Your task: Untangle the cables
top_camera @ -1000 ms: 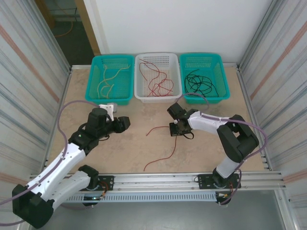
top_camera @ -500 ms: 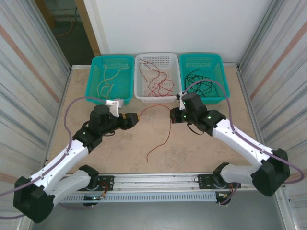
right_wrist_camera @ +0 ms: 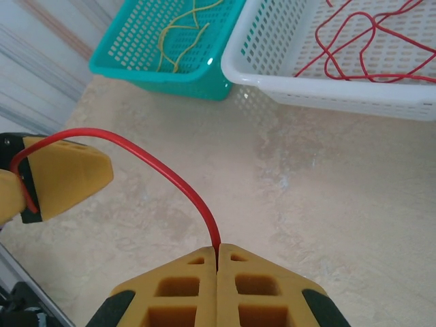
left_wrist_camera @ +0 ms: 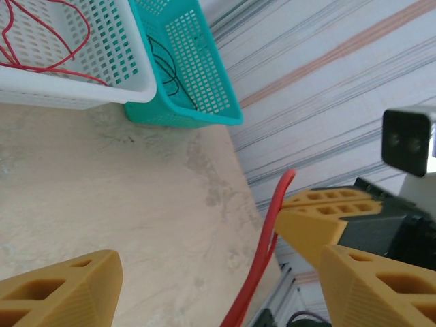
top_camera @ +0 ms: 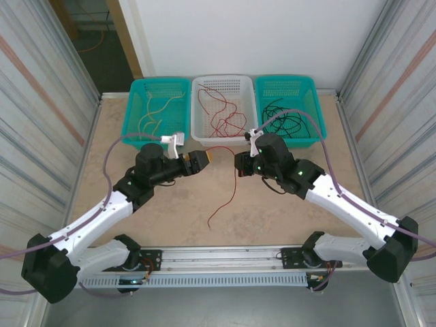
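The right gripper (right_wrist_camera: 218, 249) is clenched on a thin red cable (right_wrist_camera: 170, 174), shown close up in its wrist view. The left wrist view shows the left gripper (left_wrist_camera: 219, 262) spread wide, with that cable running through the gap between its fingers. The top view adds that the cable arches from one gripper to the other above the table (top_camera: 170, 204), then hangs and trails toward the near edge. Behind it, pale yellow cables (top_camera: 153, 112) lie in the left basket (top_camera: 155, 142), red cables (top_camera: 225, 119) in the middle basket (top_camera: 225, 139) and black cables (top_camera: 286, 119) in the right basket (top_camera: 293, 140).
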